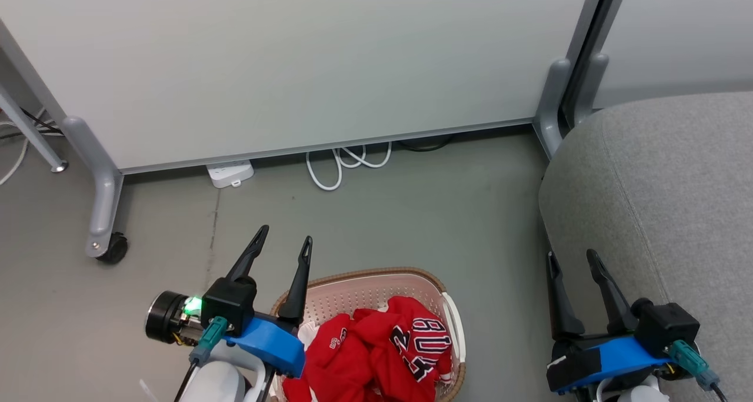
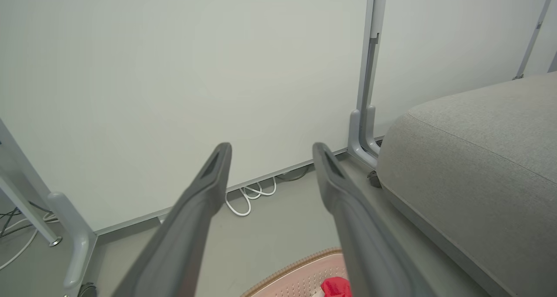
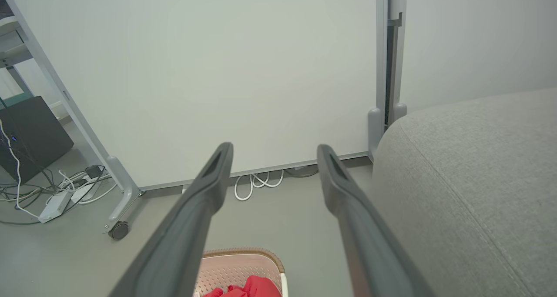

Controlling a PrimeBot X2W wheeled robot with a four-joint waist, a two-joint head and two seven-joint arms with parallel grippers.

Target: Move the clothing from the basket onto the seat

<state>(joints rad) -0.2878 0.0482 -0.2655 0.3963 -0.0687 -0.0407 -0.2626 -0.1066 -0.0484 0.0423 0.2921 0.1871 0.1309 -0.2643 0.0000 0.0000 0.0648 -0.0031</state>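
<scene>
Left claw (image 1: 286, 233) is hovering spread and empty at the left rim of the basket (image 1: 365, 273); right claw (image 1: 570, 253), likewise spread, is waiting beside the seat (image 1: 659, 184). Clothing (image 1: 376, 349) is lying in the basket, none moved yet.

basket (image 1: 376, 272) cut off by bottom edge, seat (image 1: 665, 184) runs off right — clothing (image 1: 365, 343) partly cropped

The red clothing (image 1: 359, 355) lies crumpled in a loose heap inside the basket (image 1: 365, 274), filling its near part and staying below the rim. On top, a jersey (image 1: 420, 343) shows black-and-white letters and numbers. The basket is pink and perforated with a brown woven-look rim, and it stands upright. The seat (image 1: 665, 202), large, grey and round-edged, stands to its right, apart from it, with nothing on its fabric.
</scene>
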